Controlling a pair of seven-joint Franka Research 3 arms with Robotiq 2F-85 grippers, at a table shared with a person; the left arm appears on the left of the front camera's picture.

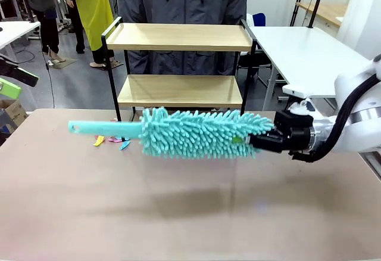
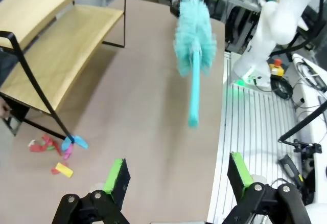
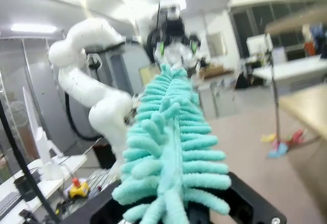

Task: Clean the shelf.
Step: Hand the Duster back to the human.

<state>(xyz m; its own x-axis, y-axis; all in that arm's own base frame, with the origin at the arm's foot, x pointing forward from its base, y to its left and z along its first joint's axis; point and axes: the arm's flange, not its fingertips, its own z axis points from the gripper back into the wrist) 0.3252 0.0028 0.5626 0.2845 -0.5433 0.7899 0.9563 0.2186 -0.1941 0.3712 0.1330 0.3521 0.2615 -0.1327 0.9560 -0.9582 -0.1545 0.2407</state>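
Duster (image 1: 190, 133) in hand, shelf not yet touched: that is where you stand. Your right gripper (image 1: 257, 140) has its fingers clamped on the fluffy end of the turquoise chenille duster and carries it clear above the bench (image 1: 178, 213). Your left gripper (image 2: 176, 175) hangs with its fingers spread wide and nothing between them, back on its own side of the bench.

The shelf (image 1: 178, 37) stands at the far edge of the bench, in front of a person, with both wooden boards bare as far as the front view shows. Small coloured scraps (image 1: 110, 140) lie on the bench beside its near left leg.

To do the sweep well, I judge you should bring the fluffy head, not the bare plastic handle, flat onto a board and draw it along the board's length, keeping the head inside the raised side rails and clear of the black frame.

The duster lies roughly level, its long axis running across the bench and parallel to the shelf's front edge. The handle tip points toward your left side; the chenille head sits at the right gripper.
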